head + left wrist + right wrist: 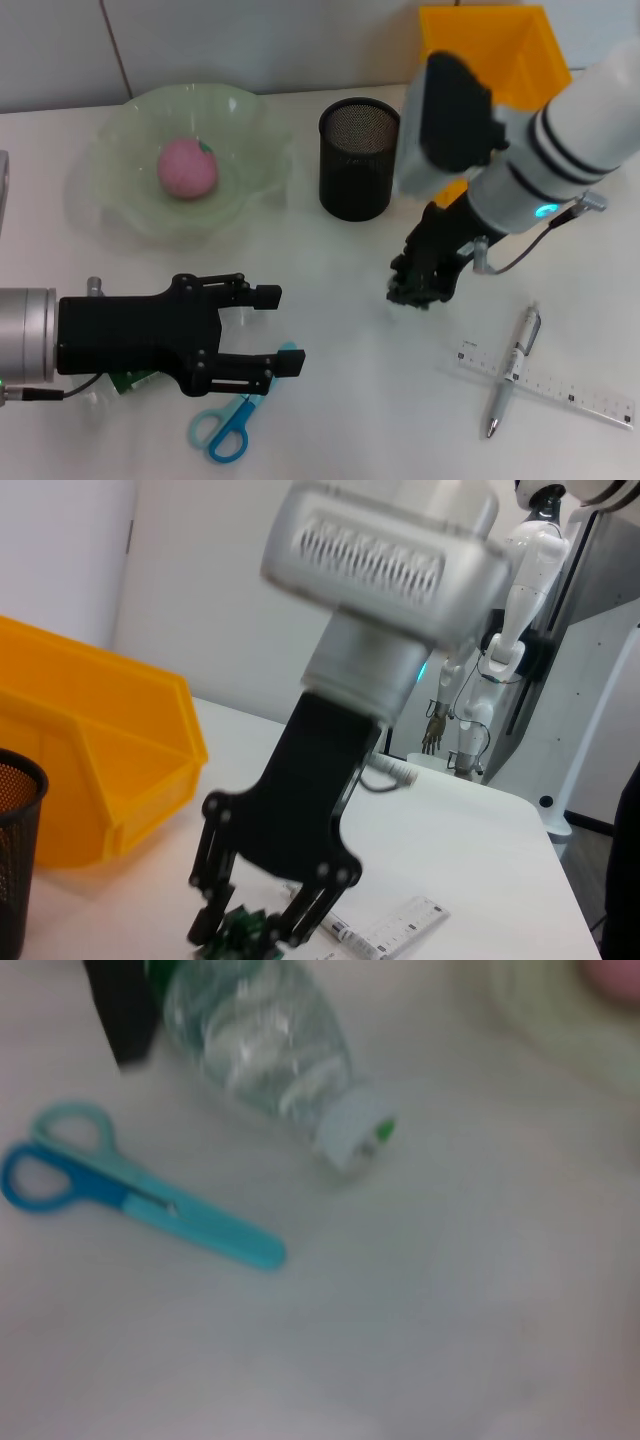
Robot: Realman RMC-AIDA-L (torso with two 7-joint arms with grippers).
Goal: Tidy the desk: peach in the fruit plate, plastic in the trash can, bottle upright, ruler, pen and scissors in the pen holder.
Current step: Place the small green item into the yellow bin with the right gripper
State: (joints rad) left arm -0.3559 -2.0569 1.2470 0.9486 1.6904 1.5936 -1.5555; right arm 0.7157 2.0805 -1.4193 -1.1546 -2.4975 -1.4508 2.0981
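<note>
No writing is readable anywhere. On the white counter (340, 400), the right claw (425, 285) pinches crumpled green plastic (240, 930); the left claw (265, 330) is spread over the lying bottle (270, 1050). The peach (187, 168) sits in the plate (110, 160).

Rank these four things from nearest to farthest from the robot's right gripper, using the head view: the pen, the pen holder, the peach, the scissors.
Measured from the right gripper:
1. Pen, just off to its right and nearer the robot.
2. Pen holder, behind it, toward the wall.
3. Scissors, away on the left side by the left gripper; peach, in the fruit plate at far left. These two are too close to call.
</note>
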